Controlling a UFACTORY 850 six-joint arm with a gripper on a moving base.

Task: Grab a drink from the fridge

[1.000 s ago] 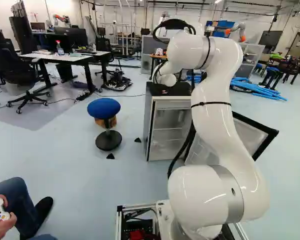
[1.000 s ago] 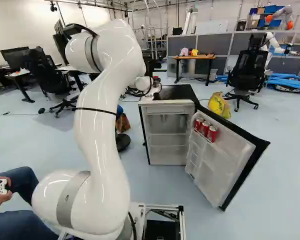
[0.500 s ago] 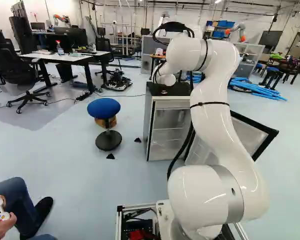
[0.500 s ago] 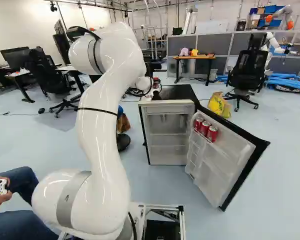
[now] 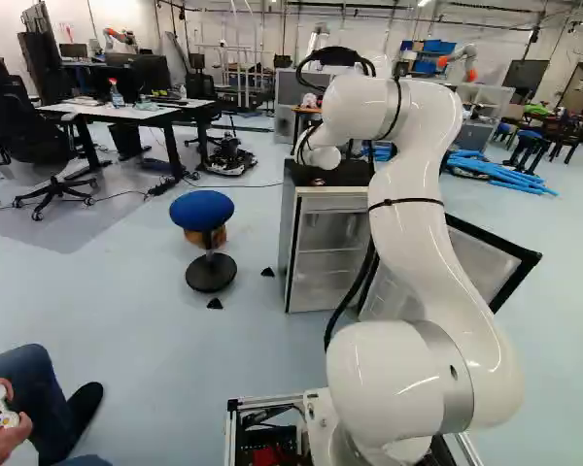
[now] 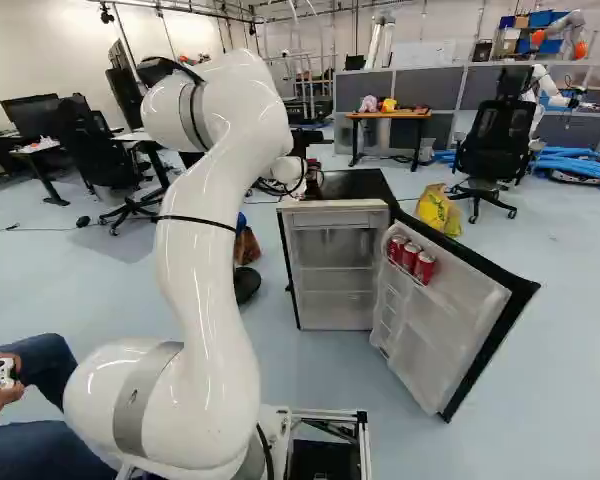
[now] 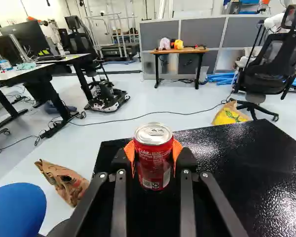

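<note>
Jaws were clenched on a red drink can (image 7: 154, 160), orange pads (image 7: 177, 149) against its two sides. Can was over the fridge's black top (image 7: 232, 148); contact with it could not be determined. Right of and below the jaws, three more cans (image 6: 410, 258) stood in the open door (image 6: 450, 335).

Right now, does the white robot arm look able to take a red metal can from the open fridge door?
Probably not: its black two-fingered end effector holds another red metal can, though the open fridge door leaves its three cans exposed.
</note>
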